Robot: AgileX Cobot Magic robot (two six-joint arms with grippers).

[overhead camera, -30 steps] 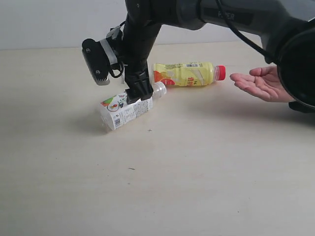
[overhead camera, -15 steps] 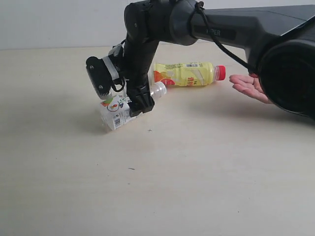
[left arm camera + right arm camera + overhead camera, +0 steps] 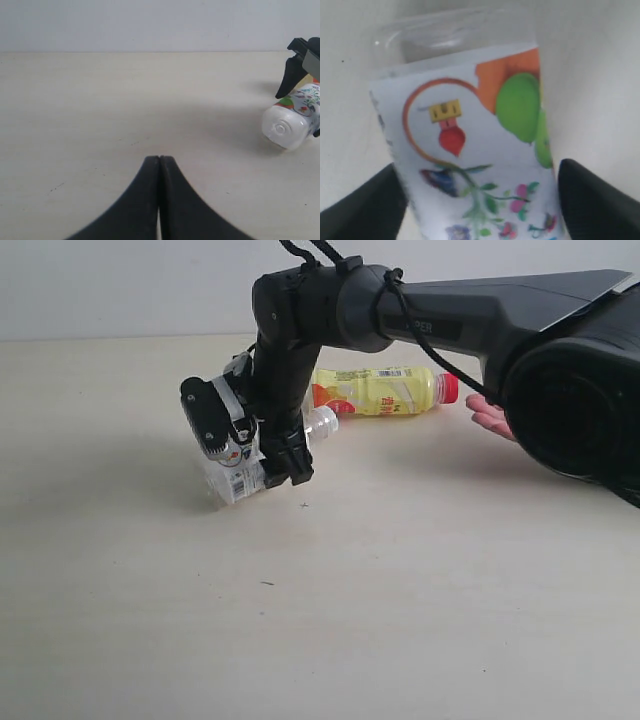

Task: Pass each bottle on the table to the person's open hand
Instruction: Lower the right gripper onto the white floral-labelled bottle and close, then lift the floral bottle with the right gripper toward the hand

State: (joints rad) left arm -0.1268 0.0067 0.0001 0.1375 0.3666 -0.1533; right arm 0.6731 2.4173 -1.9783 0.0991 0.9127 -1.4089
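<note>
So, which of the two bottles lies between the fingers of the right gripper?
The clear bottle with the white pictured label: the right gripper has a finger on each side of it. The yellow-labelled bottle with the red cap lies outside the gripper.

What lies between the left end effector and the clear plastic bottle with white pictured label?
Only bare beige wood-grain tabletop between left end effector and bottle, per left wrist view.
</note>
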